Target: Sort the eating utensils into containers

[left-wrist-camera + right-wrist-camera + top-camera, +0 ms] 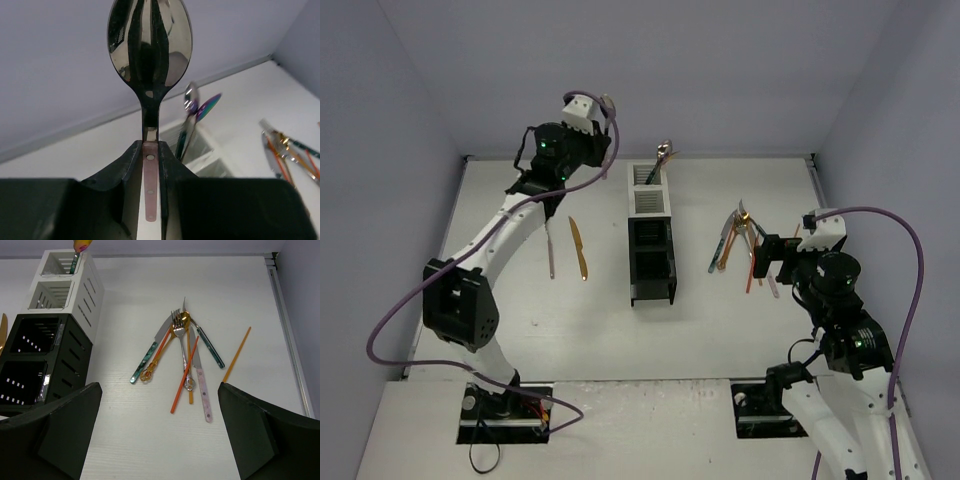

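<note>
Overhead, the left gripper hangs raised near the far end of the containers, with the far white bin to its right. The right gripper sits by the utensil pile. From the left wrist, narrow jaws pinch a silver spoon by its handle, long axis across the fingers, bowl up. From the right wrist, the jaws stand wide and empty, with the pile straight ahead.

Both arms, the left arm and the right arm, have white link shells and black joint housings, with a small green light on one joint of each. A purple cable loops beside each arm. Black brackets hold the bases. The left end effector and right end effector look alike — chunky, matt-black fingers.
</note>
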### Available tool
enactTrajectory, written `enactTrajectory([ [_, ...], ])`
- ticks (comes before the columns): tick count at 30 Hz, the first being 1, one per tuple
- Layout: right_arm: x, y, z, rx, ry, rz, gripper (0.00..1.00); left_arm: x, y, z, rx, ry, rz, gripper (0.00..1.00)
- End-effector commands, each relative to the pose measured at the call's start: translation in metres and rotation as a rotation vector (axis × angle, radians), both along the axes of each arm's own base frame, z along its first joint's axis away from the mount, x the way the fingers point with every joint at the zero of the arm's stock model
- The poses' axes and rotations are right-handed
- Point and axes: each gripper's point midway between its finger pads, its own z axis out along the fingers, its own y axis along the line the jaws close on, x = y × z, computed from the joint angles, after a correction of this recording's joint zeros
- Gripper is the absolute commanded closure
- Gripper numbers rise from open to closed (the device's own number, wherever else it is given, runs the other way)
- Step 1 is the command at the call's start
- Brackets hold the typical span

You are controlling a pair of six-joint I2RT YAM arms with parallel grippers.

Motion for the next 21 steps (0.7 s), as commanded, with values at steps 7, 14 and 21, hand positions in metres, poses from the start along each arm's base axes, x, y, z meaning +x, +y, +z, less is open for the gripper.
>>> enactTrajectory([
  [7,0.008,-0.001,0.023,0.010,-0.071,-0.018,0.00,0.036,-0.074,0.091,-0.288,-0.433,-0.141,1.00],
  [14,0.009,-0.003,0.018,-0.002,-0.059,-0.032,0.00,0.052,-0.097,0.065,-0.347,-0.459,-0.199,1.00],
  [21,0.011,-0.006,0.014,-0.016,-0.046,-0.045,0.00,0.059,-0.118,0.013,-0.290,-0.395,-0.235,0.99],
])
